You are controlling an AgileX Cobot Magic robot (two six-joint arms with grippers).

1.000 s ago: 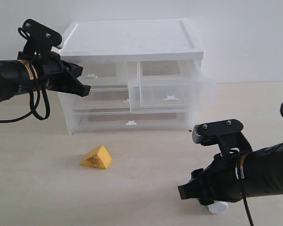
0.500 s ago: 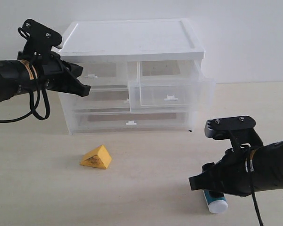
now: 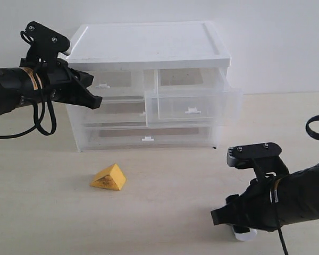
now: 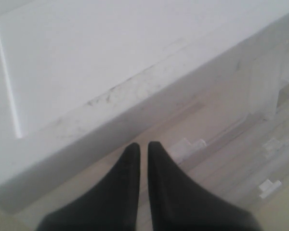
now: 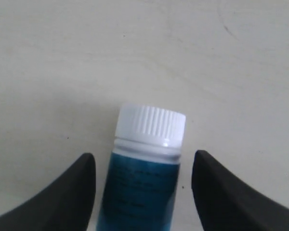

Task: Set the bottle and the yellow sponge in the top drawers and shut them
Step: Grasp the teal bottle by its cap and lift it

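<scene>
Low over table [image 3: 165, 175] at right side, right gripper [image 5: 142, 159] is spread wide; bottle [image 5: 145, 166] is laid on its side between fingers, touched by neither. Left gripper [image 4: 143, 146] is held at left top drawer [image 3: 117, 82], fingers nearly pressed together, nothing held. Left top drawer is shut; right top drawer [image 3: 194, 103] is pulled out. Yellow sponge [image 3: 109, 177] is seen on table before cabinet [image 3: 149, 45], well apart from both grippers.

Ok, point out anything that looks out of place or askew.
Nothing spilled or damaged. The right top drawer stands pulled out while its left neighbour is shut, and the bottle lies on its side on the table, cap on.
</scene>
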